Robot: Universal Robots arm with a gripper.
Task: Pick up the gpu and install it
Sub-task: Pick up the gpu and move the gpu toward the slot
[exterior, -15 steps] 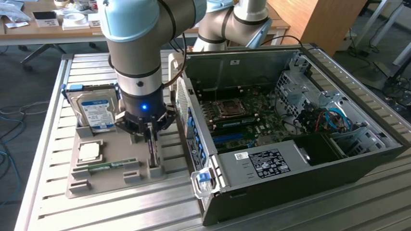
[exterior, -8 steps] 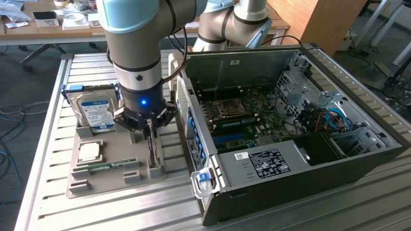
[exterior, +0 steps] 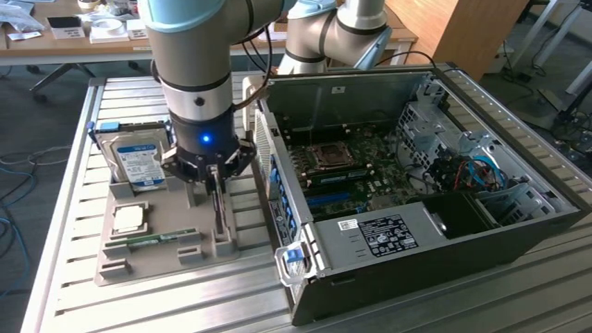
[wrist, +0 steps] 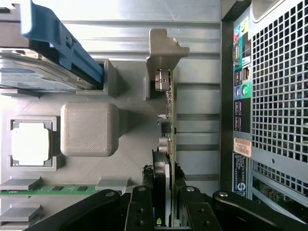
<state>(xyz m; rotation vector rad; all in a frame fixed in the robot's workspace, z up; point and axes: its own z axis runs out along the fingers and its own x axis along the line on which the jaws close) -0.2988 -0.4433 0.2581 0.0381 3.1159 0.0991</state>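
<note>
We found the gripper (exterior: 215, 182) (wrist: 163, 192) lowered straight over the grey holder tray (exterior: 157, 258) (wrist: 137, 159), its jaws closed on the upper edge of the gpu (exterior: 218, 211) (wrist: 167, 125), one finger against each face of the card. The gpu stood on edge in the tray's slotted posts and, as far as we could judge, was not yet lifted clear of them. Its long axis ran along the tray, roughly parallel to the rear panel of the open computer case (exterior: 416, 236) (wrist: 279, 96), and the grip fell toward one end of the card, not at its middle. The case lay just beside the tray, on the exterior view's right; the hard drive (exterior: 138, 163) (wrist: 43, 77), the processor (exterior: 129, 220) (wrist: 30, 144) and the memory stick (exterior: 152, 239) (wrist: 48, 189) lay on the opposite side of the card.
</note>
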